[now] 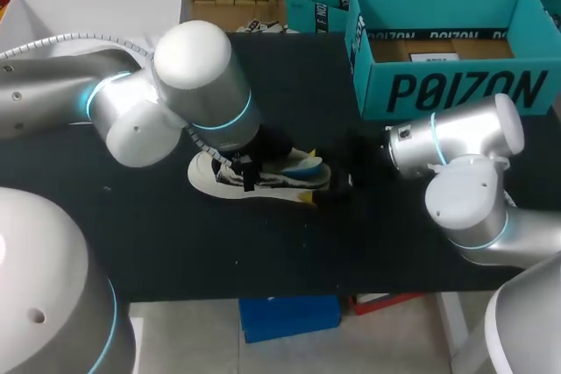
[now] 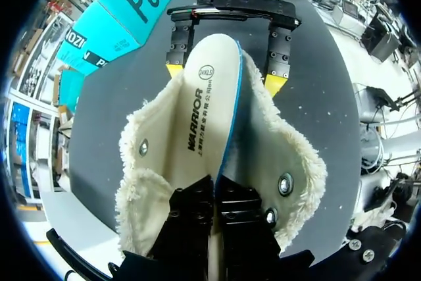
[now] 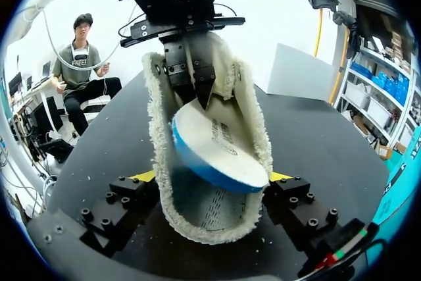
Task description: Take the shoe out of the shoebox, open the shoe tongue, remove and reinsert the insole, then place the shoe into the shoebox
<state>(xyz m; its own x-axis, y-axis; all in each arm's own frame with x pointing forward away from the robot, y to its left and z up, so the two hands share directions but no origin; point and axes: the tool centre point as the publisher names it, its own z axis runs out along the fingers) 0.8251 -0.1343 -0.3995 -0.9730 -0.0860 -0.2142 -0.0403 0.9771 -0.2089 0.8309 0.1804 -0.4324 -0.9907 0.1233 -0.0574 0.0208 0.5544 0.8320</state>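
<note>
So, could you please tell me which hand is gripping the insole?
The left hand pinches the insole; the right hand instead clamps the fleece-lined shoe from both sides.

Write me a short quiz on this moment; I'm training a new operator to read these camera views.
1. True or false: the shoe is outside the teal shoebox.
2. What does the left gripper pinch? A a lace; B the insole; C the tongue.
3. Fill in: the fingers clamping the shoe's two sides belong to the ___ gripper.
Key: 1 true; 2 B; 3 right gripper.
</note>
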